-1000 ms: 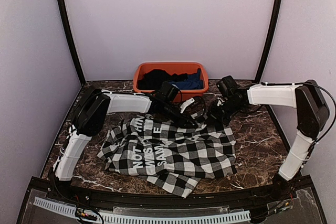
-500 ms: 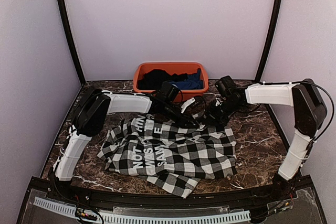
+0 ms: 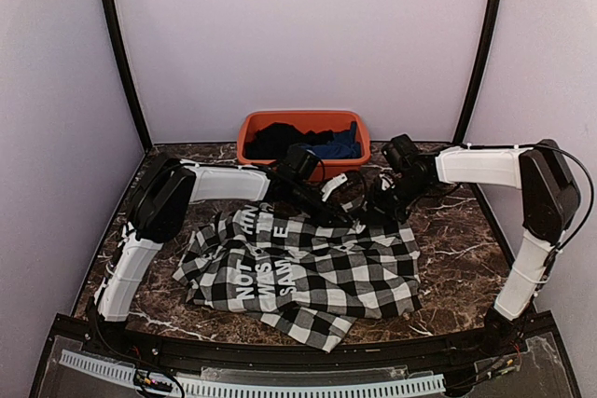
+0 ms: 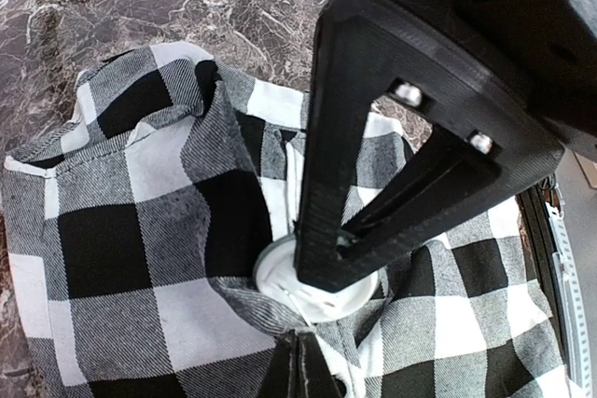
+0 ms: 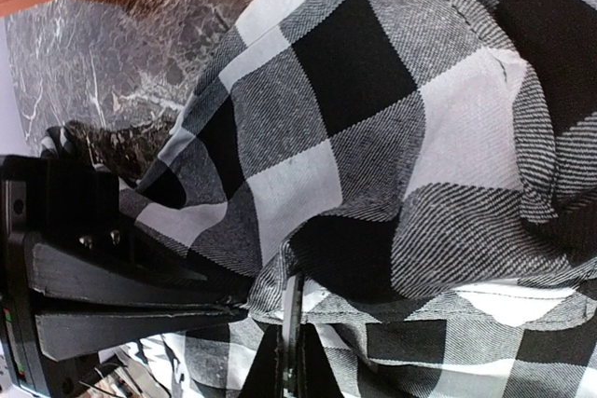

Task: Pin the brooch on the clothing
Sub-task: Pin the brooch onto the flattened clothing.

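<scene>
Presently: right tool clamped on white brooch (image 4: 326, 294); left tool pinching a fold of clothing (image 5: 373, 137). Risk: fabric slips that pinch, pin misses cloth.

Right gripper is covering the middle of the white brooch (image 4: 280, 277), hiding its pin. Checked shirt (image 4: 140, 267) is running off both wrist views. Bottom edge is cutting the right gripper (image 5: 284, 333). Overhead, brooch is showing too small to tell.
</scene>
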